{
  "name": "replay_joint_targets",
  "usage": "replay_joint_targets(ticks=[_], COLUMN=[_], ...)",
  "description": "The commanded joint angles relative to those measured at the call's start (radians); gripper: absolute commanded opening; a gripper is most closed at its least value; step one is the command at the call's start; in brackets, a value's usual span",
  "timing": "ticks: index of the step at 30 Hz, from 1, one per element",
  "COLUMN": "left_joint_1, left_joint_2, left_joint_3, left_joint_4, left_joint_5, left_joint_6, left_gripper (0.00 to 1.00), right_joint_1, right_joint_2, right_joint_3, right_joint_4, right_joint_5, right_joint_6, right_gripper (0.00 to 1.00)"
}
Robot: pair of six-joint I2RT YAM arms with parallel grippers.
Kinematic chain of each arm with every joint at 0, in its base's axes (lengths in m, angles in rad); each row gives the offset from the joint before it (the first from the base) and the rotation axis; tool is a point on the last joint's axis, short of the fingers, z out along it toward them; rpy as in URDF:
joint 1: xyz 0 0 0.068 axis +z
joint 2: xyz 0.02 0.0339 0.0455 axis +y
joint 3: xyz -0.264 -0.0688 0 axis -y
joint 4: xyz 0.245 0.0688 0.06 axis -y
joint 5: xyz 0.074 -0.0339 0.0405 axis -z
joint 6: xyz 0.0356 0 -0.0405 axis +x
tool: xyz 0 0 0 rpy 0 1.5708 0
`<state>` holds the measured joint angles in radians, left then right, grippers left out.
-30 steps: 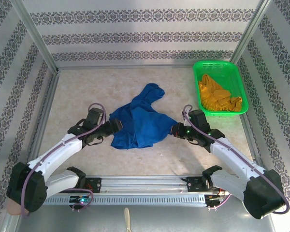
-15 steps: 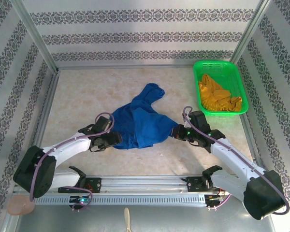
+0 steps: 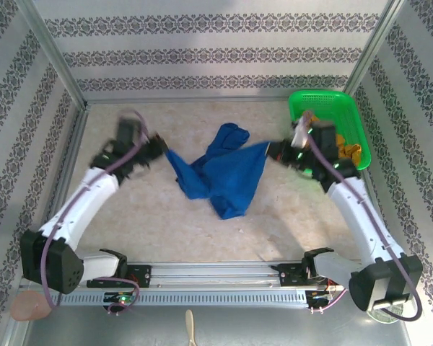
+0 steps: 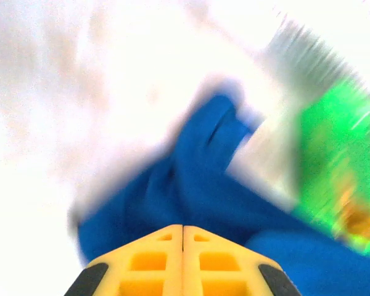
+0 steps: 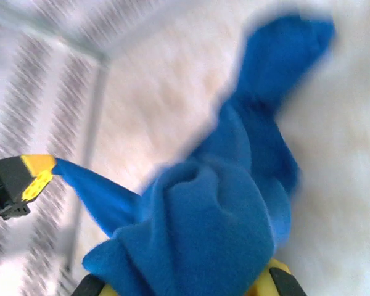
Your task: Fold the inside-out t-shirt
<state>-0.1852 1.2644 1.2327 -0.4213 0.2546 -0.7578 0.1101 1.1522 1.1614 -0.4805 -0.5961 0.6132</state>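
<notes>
The inside-out t-shirt [image 3: 227, 176], royal blue and wrinkled, is stretched between my two grippers above the table's middle, its lower part sagging to a point and one sleeve lying toward the back. My left gripper [image 3: 159, 147] is shut on the shirt's left corner; its yellow fingers [image 4: 166, 253] meet with blue cloth [image 4: 197, 179] just beyond them. On the right, my right gripper [image 3: 276, 150] is shut on the other corner, and bunched blue cloth [image 5: 203, 234] covers its jaws. The right wrist view also catches the left gripper [image 5: 34, 176] pinching a taut tip of the shirt.
A green basket [image 3: 346, 115] stands at the back right, close behind the right wrist, with a mustard garment [image 3: 351, 152] inside. Patterned walls and metal posts enclose the beige table [image 3: 130, 209]. The arm rail runs along the near edge.
The left gripper closed on the shirt's left edge. Both grippers then swung toward the back and apart, pulling the shirt taut and lifting it off the table.
</notes>
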Motion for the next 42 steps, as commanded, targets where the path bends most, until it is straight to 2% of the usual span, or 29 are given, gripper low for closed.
replay_joint_targets(ticks=[1, 6, 14, 18, 22, 27, 32, 35, 36, 38, 39, 40, 42], left_joint_1=[0.15, 0.238, 0.282, 0.294, 0.294, 0.294, 0.294, 0.295, 0.294, 0.294, 0.293, 0.291, 0.281], left_joint_2=[0.044, 0.126, 0.096, 0.07, 0.086, 0.098, 0.118, 0.161, 0.184, 0.234, 0.244, 0.245, 0.211], left_joint_3=[0.274, 0.541, 0.6, 0.619, 0.708, 0.74, 0.698, 0.654, 0.652, 0.657, 0.643, 0.617, 0.528], left_joint_4=[-0.11, -0.154, -0.132, -0.105, -0.107, -0.076, -0.095, -0.134, -0.16, -0.248, -0.279, -0.307, -0.322], left_joint_5=[0.06, 0.101, 0.113, 0.113, 0.136, 0.17, 0.169, 0.163, 0.167, 0.175, 0.179, 0.174, 0.163], left_joint_6=[0.034, -0.003, -0.037, -0.066, -0.101, -0.153, -0.123, -0.066, -0.036, 0.049, 0.086, 0.124, 0.182], left_gripper=[0.0, 0.0, 0.0, 0.0, 0.0, 0.0, 0.0, 0.0, 0.08, 0.47, 0.6, 0.71, 0.81], right_joint_1=[-0.099, -0.179, -0.222, -0.224, -0.224, -0.212, -0.166, -0.113, -0.096, -0.055, -0.037, -0.016, 0.019], right_joint_2=[0.061, 0.125, 0.081, 0.046, 0.014, -0.039, -0.071, -0.063, -0.055, -0.031, -0.02, -0.008, 0.019], right_joint_3=[0.239, 0.454, 0.478, 0.427, 0.373, 0.212, 0.014, 0.004, 0.015, 0.051, 0.069, 0.086, 0.113], right_joint_4=[-0.008, -0.002, 0.031, 0.069, 0.132, 0.223, 0.346, 0.36, 0.359, 0.339, 0.321, 0.306, 0.285], right_joint_5=[-0.172, -0.229, -0.249, -0.269, -0.301, -0.308, -0.289, -0.26, -0.251, -0.227, -0.212, -0.191, -0.16], right_joint_6=[0.027, 0.103, 0.173, 0.205, 0.253, 0.301, 0.362, 0.362, 0.358, 0.335, 0.319, 0.303, 0.279], right_gripper=[0.0, 0.0, 0.0, 0.0, 0.0, 0.0, 0.0, 0.0, 0.0, 0.0, 0.0, 0.0, 0.0])
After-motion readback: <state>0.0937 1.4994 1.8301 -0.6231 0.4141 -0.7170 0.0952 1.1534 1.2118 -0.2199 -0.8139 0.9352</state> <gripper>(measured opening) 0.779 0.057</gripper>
